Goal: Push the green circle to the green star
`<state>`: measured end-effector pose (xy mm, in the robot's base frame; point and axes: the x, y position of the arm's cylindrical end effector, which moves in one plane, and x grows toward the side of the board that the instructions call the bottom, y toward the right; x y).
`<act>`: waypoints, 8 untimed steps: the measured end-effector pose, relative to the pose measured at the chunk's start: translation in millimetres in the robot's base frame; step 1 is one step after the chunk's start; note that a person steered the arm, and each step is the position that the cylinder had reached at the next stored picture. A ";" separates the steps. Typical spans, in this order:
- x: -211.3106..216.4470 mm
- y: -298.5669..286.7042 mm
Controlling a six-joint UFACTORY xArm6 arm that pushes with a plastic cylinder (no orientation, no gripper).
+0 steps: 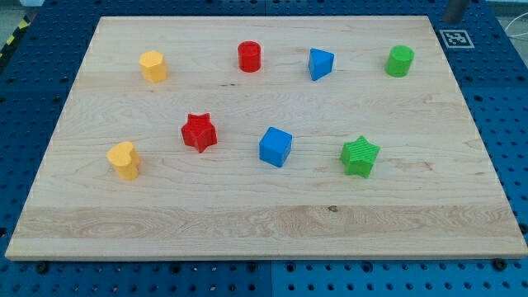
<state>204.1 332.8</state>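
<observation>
Still nothing is showing as done: the green star [360,155] is sitting low on the view's right of the wooden board [247,219], and the green circle [400,61] is standing well apart, up near the top right corner. My tip is showing at the view's top right edge, off the board, touching no block; the whole push is remaining.

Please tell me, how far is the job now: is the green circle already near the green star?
Nothing looks done yet. The green circle stands near the board's top right corner, clearly apart from the green star, which sits lower, slightly toward the view's left. My tip shows only at the view's top right edge, off the board, touching no block. The whole push down toward the star is left.
</observation>
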 end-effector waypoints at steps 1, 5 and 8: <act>0.0 0.1; -1.1 0.1; -0.3 -3.2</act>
<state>203.8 329.7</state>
